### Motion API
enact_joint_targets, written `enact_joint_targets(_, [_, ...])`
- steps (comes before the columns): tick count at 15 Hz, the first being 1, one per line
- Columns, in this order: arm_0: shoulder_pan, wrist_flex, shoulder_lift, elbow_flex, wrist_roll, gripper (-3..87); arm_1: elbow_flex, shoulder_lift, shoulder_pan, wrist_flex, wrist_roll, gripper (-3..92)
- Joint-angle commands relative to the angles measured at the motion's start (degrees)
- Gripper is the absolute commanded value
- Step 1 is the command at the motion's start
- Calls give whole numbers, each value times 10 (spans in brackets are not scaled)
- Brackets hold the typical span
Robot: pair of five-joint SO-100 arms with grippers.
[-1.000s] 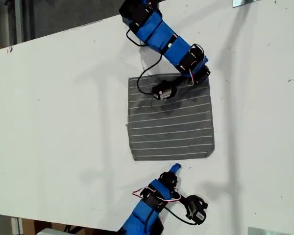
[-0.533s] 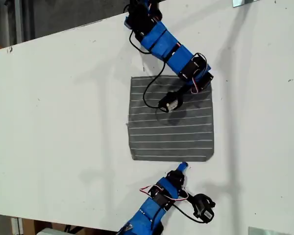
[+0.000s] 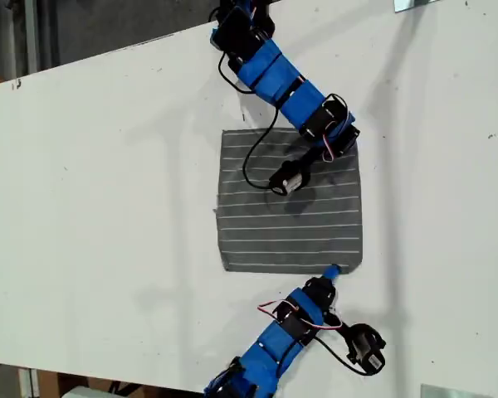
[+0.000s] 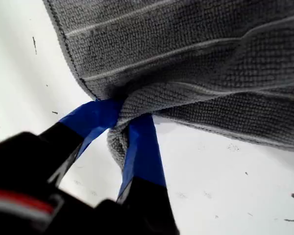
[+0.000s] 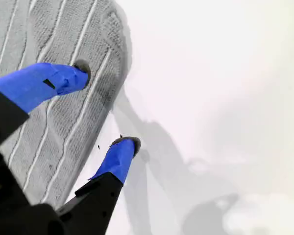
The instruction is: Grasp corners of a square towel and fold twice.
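Note:
The grey striped towel (image 3: 290, 224) lies flat on the white table (image 3: 108, 207). Reaching in from the top of the exterior view, my first gripper (image 3: 349, 143) is at the towel's upper right corner. In the first wrist view my first gripper (image 4: 120, 110) is shut on that bunched corner (image 4: 116, 142) of the towel (image 4: 186, 58). Coming from the bottom of the exterior view, my second gripper (image 3: 332, 271) is at the lower right corner (image 3: 357, 261). It is open (image 5: 105, 108), with one finger over the towel (image 5: 54, 122) and the other over bare table, near a rounded corner (image 5: 115, 19).
A black wrist camera (image 3: 286, 177) on its cable hangs over the towel's upper part, and another (image 3: 367, 354) sits beside the lower arm. Metal pieces lie at the exterior view's top right (image 3: 415, 4) and bottom right (image 3: 452, 391). The table's far edge runs diagonally at the exterior view's upper left.
The lower arm moved toward the exterior view's right and up, reaching the towel's lower right corner. The upper arm shifted slightly and the towel's upper edge straightened.

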Motion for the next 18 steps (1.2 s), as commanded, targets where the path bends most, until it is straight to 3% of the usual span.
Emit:
enact_joint_targets(1, [2,11,-47,-79,7,276,-12,-1,22,-9,-2,-1])
enact_joint_targets(9, [-10,39,-272,-349,46,269,-19,4,10,2,11,-1])
enact_joint_targets(11, [-10,37,-277,-351,46,162,-19,4,11,2,11,-1])
enact_joint_targets(12, [-11,35,-281,-348,34,5,-19,4,11,1,11,-1])
enact_joint_targets(15, [-11,47,-283,-353,30,-1,-25,9,8,4,11,-1])
enact_joint_targets(18, [-12,111,-260,-395,36,-1,-64,26,11,49,6,-1])
